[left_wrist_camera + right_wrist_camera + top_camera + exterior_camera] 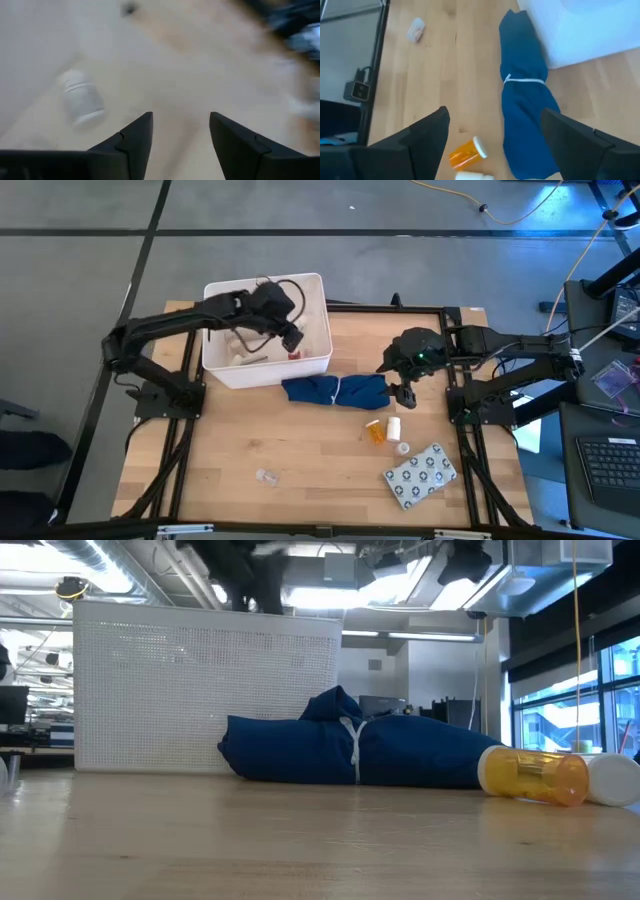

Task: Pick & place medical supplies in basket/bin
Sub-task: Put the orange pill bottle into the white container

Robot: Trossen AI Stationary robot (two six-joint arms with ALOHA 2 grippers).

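Note:
The white bin (315,290) stands at the far left of the table, with a few small supplies (243,350) on its floor. My left gripper (292,338) hangs open above the bin's inside with nothing between its fingers; its wrist view shows a white vial (80,97) lying below. My right gripper (405,392) hovers open over the right end of a dark blue cloth (335,390). On the wood lie an orange pill bottle (375,430), a white vial (394,425), a grey dotted blister pack (420,475) and a clear vial (265,477).
The blue cloth bundle (522,100) lies along the bin's near wall (205,690), between the bin and the loose supplies. The orange bottle (465,152) lies just beside its right end. Bare wood spreads across the near left of the table. Black frame rails border the table's sides.

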